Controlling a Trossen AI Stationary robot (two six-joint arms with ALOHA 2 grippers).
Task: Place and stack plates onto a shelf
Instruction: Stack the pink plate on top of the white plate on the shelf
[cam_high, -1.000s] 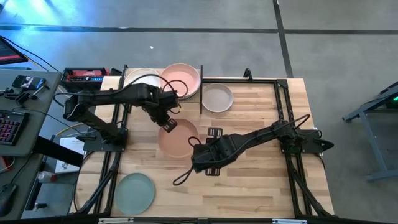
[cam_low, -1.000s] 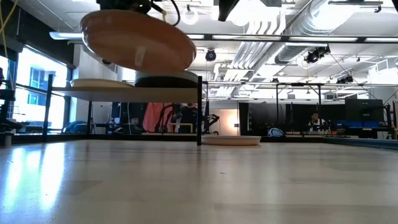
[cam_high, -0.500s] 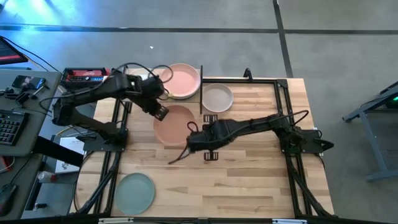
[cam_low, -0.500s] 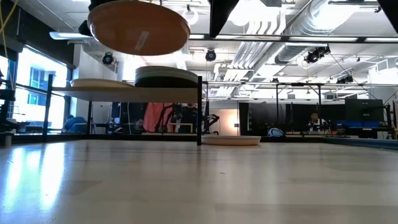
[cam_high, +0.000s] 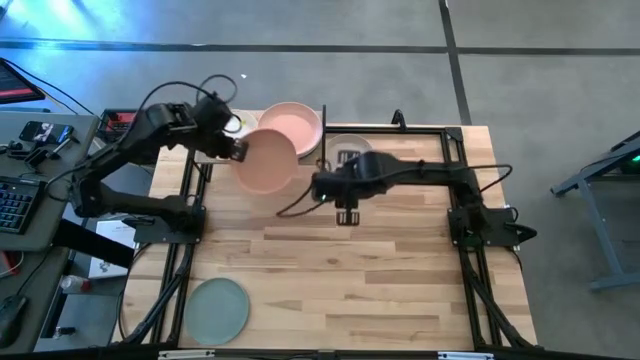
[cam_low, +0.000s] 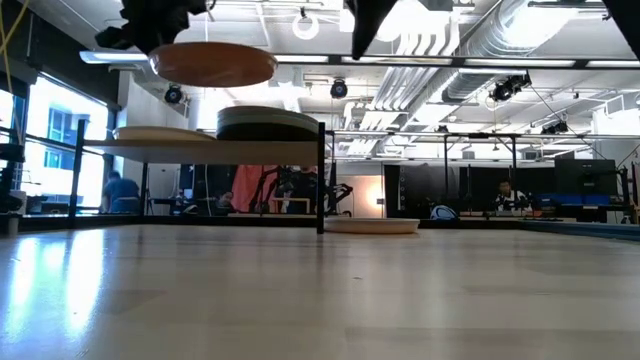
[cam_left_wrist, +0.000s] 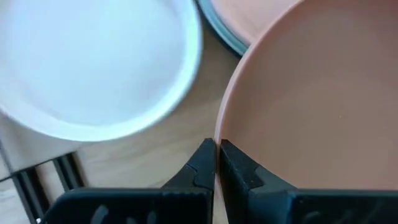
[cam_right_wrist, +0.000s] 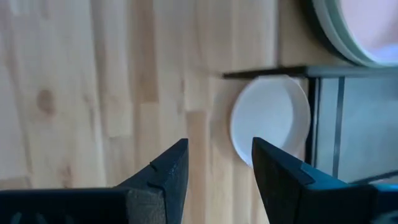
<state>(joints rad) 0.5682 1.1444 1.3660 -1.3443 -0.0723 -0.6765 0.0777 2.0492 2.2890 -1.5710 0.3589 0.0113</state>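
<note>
**Terracotta plate held in the air beside the shelf's stack**

The left gripper (cam_high: 237, 148) is clamped on the rim of a terracotta plate (cam_high: 266, 160), its two dark fingers (cam_left_wrist: 205, 167) pressed together with the plate's edge pinched between them. In the high view the plate extends from the gripper toward the table's middle, and its far edge overlaps the pink plate (cam_high: 294, 128) that tops a stack on the shelf (cam_low: 205, 147). From table height the terracotta plate (cam_low: 213, 64) hangs level and clear above the shelf board, higher than the dark-and-pale stack (cam_low: 268, 123) below it, not touching it. A white plate (cam_left_wrist: 93, 62) lies on the shelf next to that stack, and in the left wrist view it sits just beyond the held plate's rim.

The right gripper (cam_high: 322, 186) hovers over the table just in front of the shelf's black upright (cam_high: 324, 140), its fingers (cam_right_wrist: 163, 171) spread apart and holding nothing. Past them the right wrist view shows a pale plate (cam_right_wrist: 270, 119) lying flat on the wood next to the shelf frame; in the high view the right arm covers most of that plate.

A sage green plate (cam_high: 216, 310) lies alone at the table's (cam_high: 400, 280) near left corner, well apart from both grippers.
</note>
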